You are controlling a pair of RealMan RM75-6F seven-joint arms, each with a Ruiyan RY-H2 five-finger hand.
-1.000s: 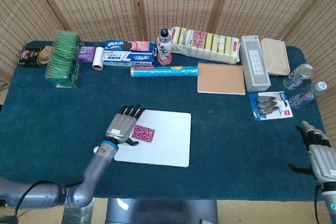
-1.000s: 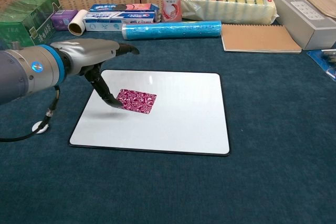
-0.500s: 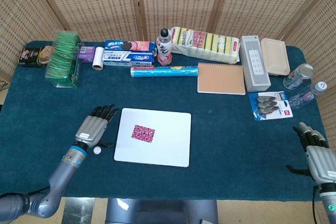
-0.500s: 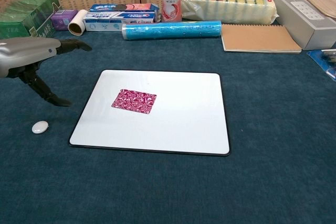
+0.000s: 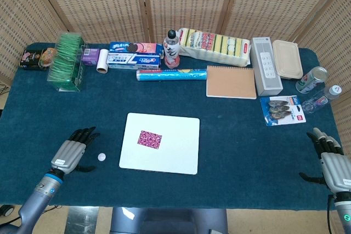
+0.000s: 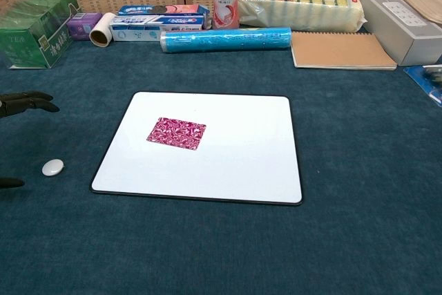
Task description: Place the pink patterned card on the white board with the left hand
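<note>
The pink patterned card lies flat on the left part of the white board. My left hand hovers over the cloth to the left of the board, fingers spread, holding nothing; in the chest view only its fingertips show at the left edge. My right hand stays at the table's front right corner, fingers apart and empty.
A small white pebble-like object lies between my left hand and the board. Along the back stand a green box, toothpaste boxes, a bottle, a blue roll, a notebook and a grey power strip.
My left hand has let go of the card and drawn back to the left and toward the table's front edge. The card stays on the board. The right hand has not moved.
</note>
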